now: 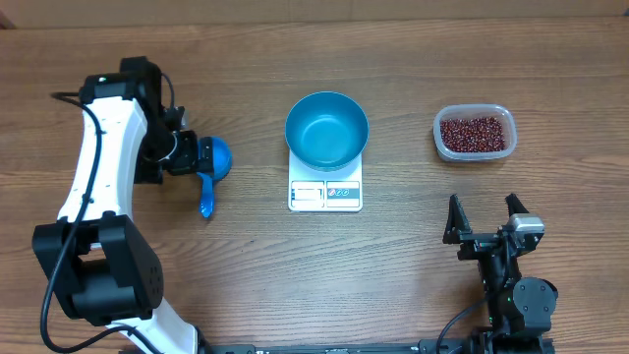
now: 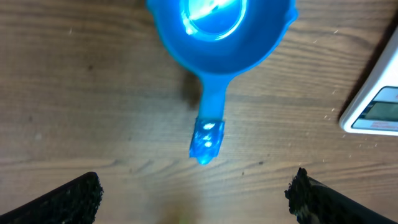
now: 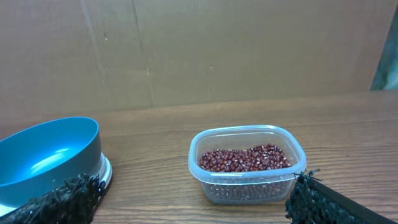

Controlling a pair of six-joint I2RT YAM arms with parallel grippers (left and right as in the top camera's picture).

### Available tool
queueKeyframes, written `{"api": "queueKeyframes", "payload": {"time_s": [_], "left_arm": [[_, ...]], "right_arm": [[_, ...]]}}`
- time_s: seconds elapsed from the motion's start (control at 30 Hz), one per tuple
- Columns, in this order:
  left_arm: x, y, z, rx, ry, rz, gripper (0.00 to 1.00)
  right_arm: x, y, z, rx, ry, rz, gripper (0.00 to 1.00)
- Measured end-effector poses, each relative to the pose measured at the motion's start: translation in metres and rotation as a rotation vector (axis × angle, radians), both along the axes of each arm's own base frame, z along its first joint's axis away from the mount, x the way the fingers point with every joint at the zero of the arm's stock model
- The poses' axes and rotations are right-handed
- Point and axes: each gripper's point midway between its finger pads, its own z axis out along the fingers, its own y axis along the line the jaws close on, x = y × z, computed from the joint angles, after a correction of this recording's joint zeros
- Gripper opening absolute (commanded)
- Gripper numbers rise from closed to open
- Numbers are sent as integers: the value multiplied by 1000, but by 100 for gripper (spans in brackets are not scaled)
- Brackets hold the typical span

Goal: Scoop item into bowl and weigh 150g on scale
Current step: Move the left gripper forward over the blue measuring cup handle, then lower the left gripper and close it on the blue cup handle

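The blue bowl (image 1: 327, 128) sits on the white scale (image 1: 325, 195) in the middle of the bench (image 1: 413, 285). It covers the platform, so only the display and button panel show at the near edge. The beans (image 1: 475, 133) lie heaped in a clear tub (image 1: 474, 107) off to the right, well apart from the scale. Left of the scale a blue scoop (image 1: 214, 162) lies on the wood, cup toward the far side, handle toward the near edge. The left fingers (image 2: 71, 198) hang spread wide over the scoop, gripping nothing. The right fingers (image 1: 454, 221) stand wide apart too and are empty. They are held well above the wood at the near right of the bench, facing the tub.
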Motion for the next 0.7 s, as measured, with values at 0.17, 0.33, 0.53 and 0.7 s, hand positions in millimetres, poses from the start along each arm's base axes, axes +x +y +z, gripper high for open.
{"api": "queueKeyframes", "payload": {"time_s": [0.17,0.33,0.53,0.7], "left_arm": [[10,-14,-9,29,-36,-32,99],[8,-26,-21,68,-28,-41,99],[14,-26,-23,81,-53,-16,99],[18,-24,-20,59,-75,8,99]], "right_arm": [[0,0,0,0,0,0,100],[0,0,0,0,0,0,100],[0,0,0,0,0,0,100],[0,0,0,0,0,0,100]]}}
